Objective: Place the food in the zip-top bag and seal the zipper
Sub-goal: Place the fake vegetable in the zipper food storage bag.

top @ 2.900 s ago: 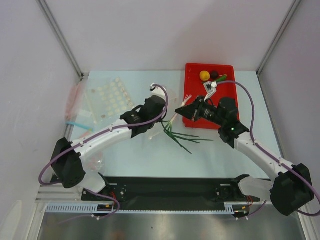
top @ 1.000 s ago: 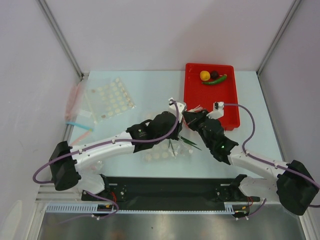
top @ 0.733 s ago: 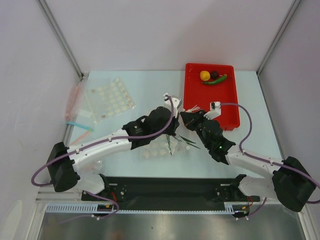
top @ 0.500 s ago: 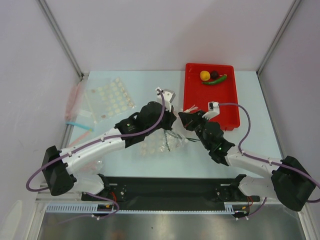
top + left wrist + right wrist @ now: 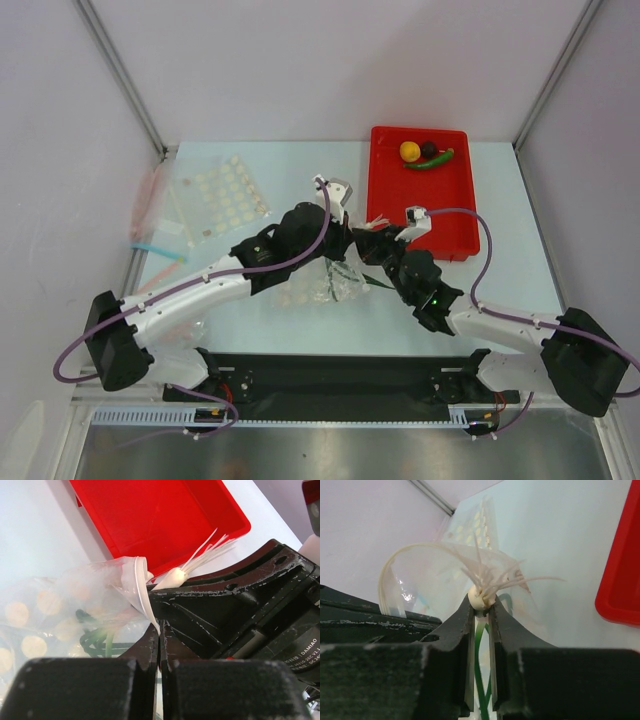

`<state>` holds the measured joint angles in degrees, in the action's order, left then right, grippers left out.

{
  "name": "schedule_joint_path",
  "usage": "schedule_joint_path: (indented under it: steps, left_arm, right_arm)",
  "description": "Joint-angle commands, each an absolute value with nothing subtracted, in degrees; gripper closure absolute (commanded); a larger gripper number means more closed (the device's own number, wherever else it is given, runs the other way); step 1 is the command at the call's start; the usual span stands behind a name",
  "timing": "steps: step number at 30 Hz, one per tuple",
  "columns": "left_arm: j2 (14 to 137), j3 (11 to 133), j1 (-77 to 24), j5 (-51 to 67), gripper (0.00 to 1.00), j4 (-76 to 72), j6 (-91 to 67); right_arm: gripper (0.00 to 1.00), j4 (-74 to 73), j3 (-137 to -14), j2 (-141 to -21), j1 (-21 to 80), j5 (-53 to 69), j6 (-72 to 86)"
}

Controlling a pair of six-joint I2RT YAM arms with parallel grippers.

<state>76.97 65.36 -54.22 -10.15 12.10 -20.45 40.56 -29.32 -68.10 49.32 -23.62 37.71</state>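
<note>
My left gripper (image 5: 341, 248) (image 5: 160, 625) is shut on the mouth edge (image 5: 142, 592) of the dotted zip-top bag (image 5: 318, 287) and holds the mouth lifted open. My right gripper (image 5: 371, 244) (image 5: 481, 604) is shut on the white bulb (image 5: 481, 597) of the thin green stalks. The stalks (image 5: 98, 636) reach down into the bag, with the bulb and its roots (image 5: 172, 577) still at the mouth. The yellow ball (image 5: 409, 151), maroon ball (image 5: 429, 149) and green chili (image 5: 433, 161) lie at the far end of the red tray. The zipper's slider does not show.
The red tray (image 5: 445, 215) stands just right of both grippers. A flatter dotted bag (image 5: 220, 195) lies at the far left, with plain clear bags (image 5: 152, 225) beside it near the left wall. The two grippers sit almost touching.
The left gripper has pulled the bag's mouth up and to the right. The right gripper has moved down and pushed the stalks into the bag.
</note>
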Motion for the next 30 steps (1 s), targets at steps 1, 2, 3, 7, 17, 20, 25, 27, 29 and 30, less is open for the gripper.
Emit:
schedule_joint_path:
  steps: [1,2,3,7,17,20,25,27,29,30]
  left_arm:
    - [76.29,65.57,-53.96,-9.14,1.0,10.45,-19.34]
    - [76.29,65.83,-53.96,-9.49,1.0,10.63,-19.25]
    - [76.38,65.83,-53.96,-9.58,1.0,10.72,-19.07]
    - [77.95,66.71,-53.96,-9.84,1.0,12.38,-18.72]
    - [79.98,67.85,-53.96,-9.49,1.0,13.88,-19.07]
    - [79.19,67.77,-53.96,-10.28,1.0,13.71,-19.25]
    - [77.87,67.41,-53.96,-9.24,1.0,12.05,-19.6]
    - [77.17,66.71,-53.96,-6.08,1.0,9.95,-19.86]
    - [75.33,64.7,-53.96,-3.09,1.0,7.92,-20.04]
    - [74.63,63.99,-53.96,-2.47,1.0,6.0,-20.04]
  right_arm:
    - [0.89,38.52,-31.46,-66.62,49.66,-27.59,35.59]
    - [0.98,36.84,-32.25,-66.53,49.75,-29.08,35.68]
    - [1.0,35.26,-32.95,-66.53,49.92,-29.79,35.77]
    - [0.96,35.16,-33.31,-65.4,50.89,-32.42,33.05]
    - [0.8,33.58,-33.84,-61.17,51.06,-35.6,27.6]
    - [0.94,32.96,-34.19,-62.22,51.15,-35.16,28.12]
    - [1.0,34.17,-33.05,-64.94,51.07,-34.89,34.26]
    - [1.0,36.46,-31.74,-66.09,51.06,-35.07,36.72]
    - [1.0,38.05,-30.77,-67.06,50.1,-33.41,39.54]
    - [1.0,39.97,-30.07,-66.97,49.58,-32.09,40.77]
